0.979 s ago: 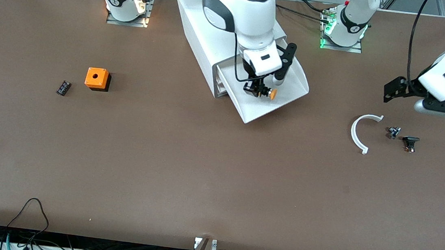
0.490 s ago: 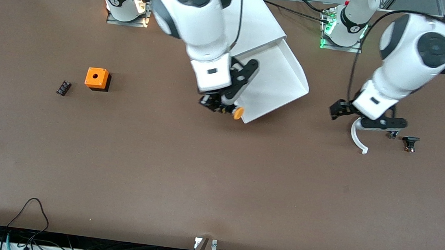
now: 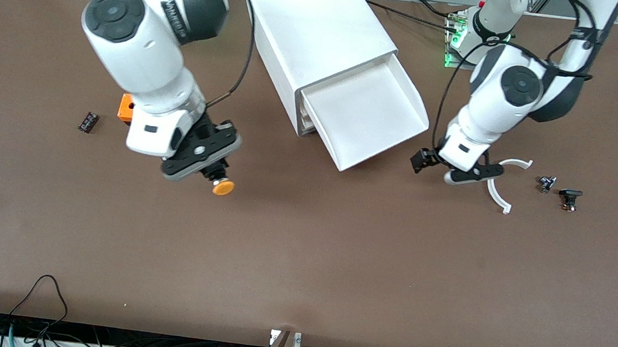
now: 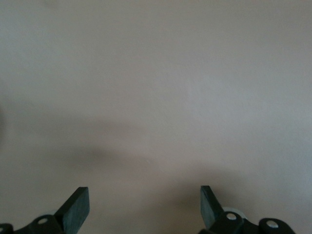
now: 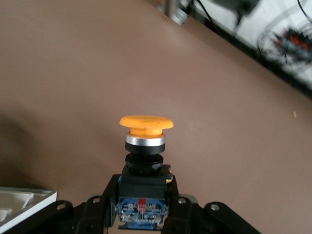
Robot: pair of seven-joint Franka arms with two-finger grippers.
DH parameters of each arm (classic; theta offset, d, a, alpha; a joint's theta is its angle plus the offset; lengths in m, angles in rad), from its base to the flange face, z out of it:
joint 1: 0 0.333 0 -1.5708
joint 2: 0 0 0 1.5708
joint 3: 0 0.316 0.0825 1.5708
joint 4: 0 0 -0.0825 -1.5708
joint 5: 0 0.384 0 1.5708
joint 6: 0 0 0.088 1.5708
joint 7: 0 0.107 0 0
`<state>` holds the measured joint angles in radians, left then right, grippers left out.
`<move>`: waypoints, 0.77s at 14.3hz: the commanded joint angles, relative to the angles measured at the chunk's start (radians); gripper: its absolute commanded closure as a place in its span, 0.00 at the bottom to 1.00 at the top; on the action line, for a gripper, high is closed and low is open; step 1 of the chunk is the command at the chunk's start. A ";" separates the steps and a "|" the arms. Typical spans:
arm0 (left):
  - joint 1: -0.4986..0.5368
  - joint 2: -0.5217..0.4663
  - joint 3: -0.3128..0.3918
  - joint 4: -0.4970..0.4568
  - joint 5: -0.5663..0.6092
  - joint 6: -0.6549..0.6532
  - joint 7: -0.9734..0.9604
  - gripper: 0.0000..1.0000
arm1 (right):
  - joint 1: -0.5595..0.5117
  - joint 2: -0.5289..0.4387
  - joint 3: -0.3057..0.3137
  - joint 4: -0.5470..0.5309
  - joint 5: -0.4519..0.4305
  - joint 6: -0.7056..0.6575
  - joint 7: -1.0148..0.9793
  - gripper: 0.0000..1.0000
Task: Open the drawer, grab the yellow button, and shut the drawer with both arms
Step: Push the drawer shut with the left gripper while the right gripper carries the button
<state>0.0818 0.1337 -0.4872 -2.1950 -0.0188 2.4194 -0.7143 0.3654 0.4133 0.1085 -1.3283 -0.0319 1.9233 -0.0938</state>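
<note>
The top drawer (image 3: 371, 117) stands pulled out of the white cabinet (image 3: 317, 27), and its tray shows nothing inside. My right gripper (image 3: 208, 170) hangs over bare table toward the right arm's end, shut on the black body of the button (image 3: 222, 187). The orange cap points away from the fingers. In the right wrist view the button (image 5: 145, 141) sits upright in the right gripper (image 5: 144, 207). My left gripper (image 3: 459, 176) is well above the table beside the drawer's front corner, toward the left arm's end. In the left wrist view the left gripper (image 4: 144, 209) is open over bare table.
An orange cube (image 3: 125, 107) shows partly under the right arm, with a small black part (image 3: 88, 121) beside it. A white curved piece (image 3: 497, 186) lies by the left gripper, and two small dark parts (image 3: 546, 184) (image 3: 569, 198) lie farther toward the left arm's end.
The right arm has carried the button out of the drawer and toward its own end of the table. The left arm has swung in from the table's end and down beside the drawer's front.
</note>
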 commanded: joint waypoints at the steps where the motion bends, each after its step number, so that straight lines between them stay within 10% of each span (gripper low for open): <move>1: -0.007 -0.022 -0.066 -0.045 0.000 0.046 -0.135 0.00 | -0.083 -0.042 0.019 -0.124 -0.032 -0.012 0.130 0.71; 11: -0.005 -0.071 -0.249 -0.081 -0.033 -0.065 -0.155 0.00 | -0.399 -0.033 0.019 -0.379 -0.088 0.048 0.175 0.71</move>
<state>0.0722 0.1108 -0.6694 -2.2383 -0.0199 2.3895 -0.8602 0.0278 0.4088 0.1044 -1.6200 -0.0985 1.9249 0.0523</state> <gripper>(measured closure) 0.000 0.590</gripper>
